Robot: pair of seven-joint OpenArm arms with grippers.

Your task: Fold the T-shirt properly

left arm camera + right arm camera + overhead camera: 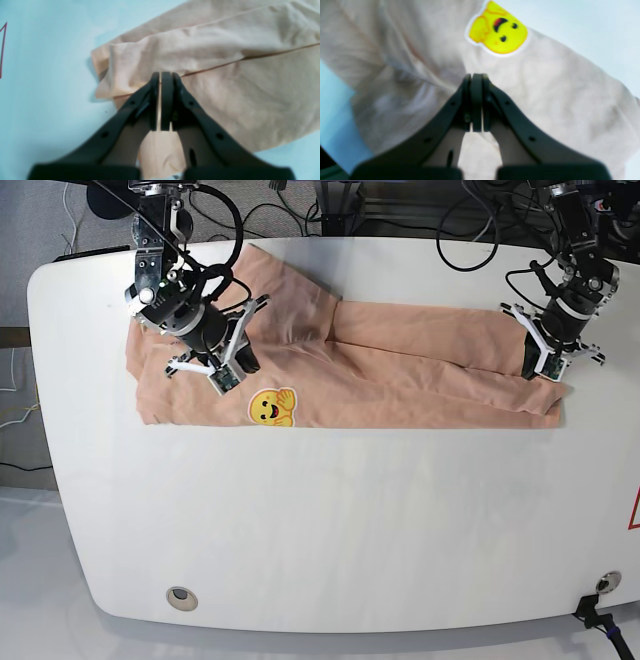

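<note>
The pale peach T-shirt [400, 355] lies folded into a long band across the back of the white table [330, 520], with its yellow emoji print [271, 407] facing up near the left end. My left gripper [541, 368] is at the band's right end. In the left wrist view it [163, 75] is shut, its tips empty in the air above the folded T-shirt [250, 82]. My right gripper [230, 366] is at the left end, just above the emoji. In the right wrist view it [475, 76] is shut on nothing, in the air above the T-shirt [557, 95], just below the emoji [498, 31].
Cables [470, 230] hang behind the table's back edge. A red mark [634, 510] sits at the table's right edge. A round hole [181, 596] is near the front left corner. Bare table shows in front of the shirt.
</note>
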